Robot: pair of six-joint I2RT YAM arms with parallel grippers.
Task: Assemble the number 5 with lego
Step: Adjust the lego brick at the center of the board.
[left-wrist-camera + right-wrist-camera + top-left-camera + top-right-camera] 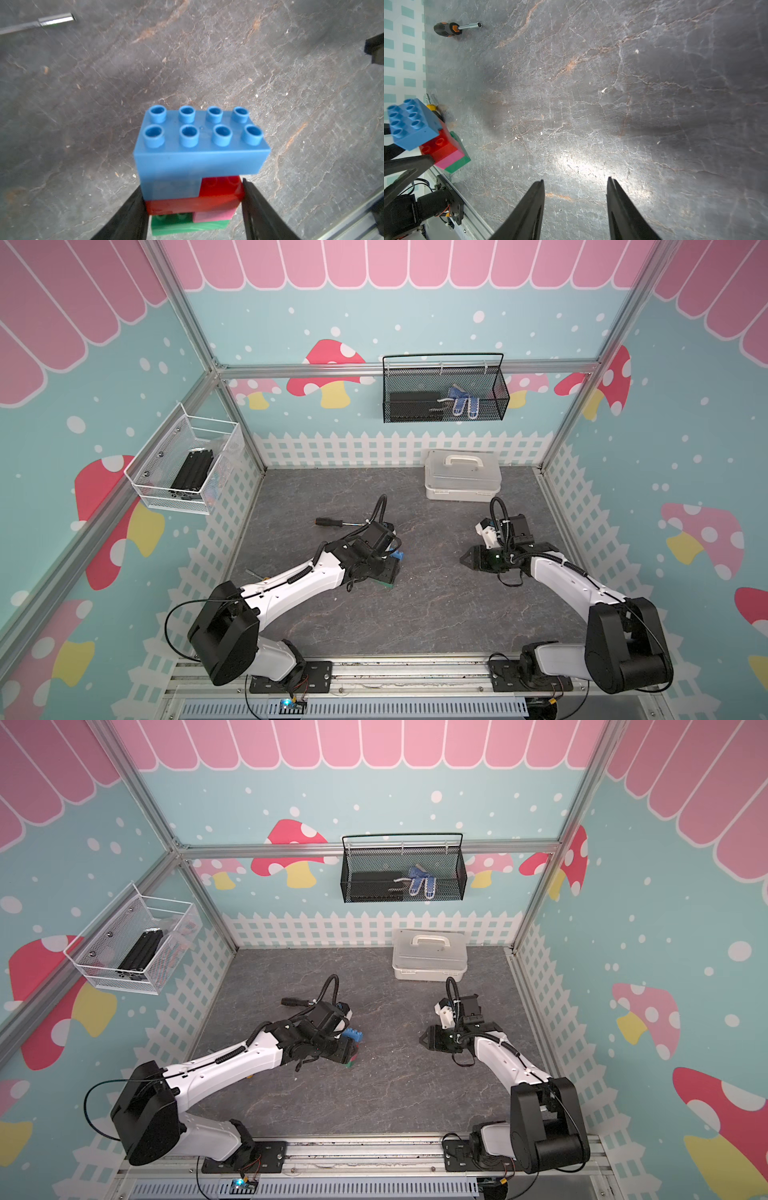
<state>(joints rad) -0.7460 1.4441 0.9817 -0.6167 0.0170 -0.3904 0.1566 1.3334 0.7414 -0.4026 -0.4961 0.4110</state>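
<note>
Pinching the tall number 5 [199,158] mid-stack, the left gripper [192,187] may tip it on release; the right gripper [575,179] gapes empty.

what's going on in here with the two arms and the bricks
The left gripper is closed on the sides of a finished-looking lego 5, with the long blue brick on top and the green brick at the bottom. The right gripper is open and empty over the table. A screwdriver lies off to the side, untouched.
</note>
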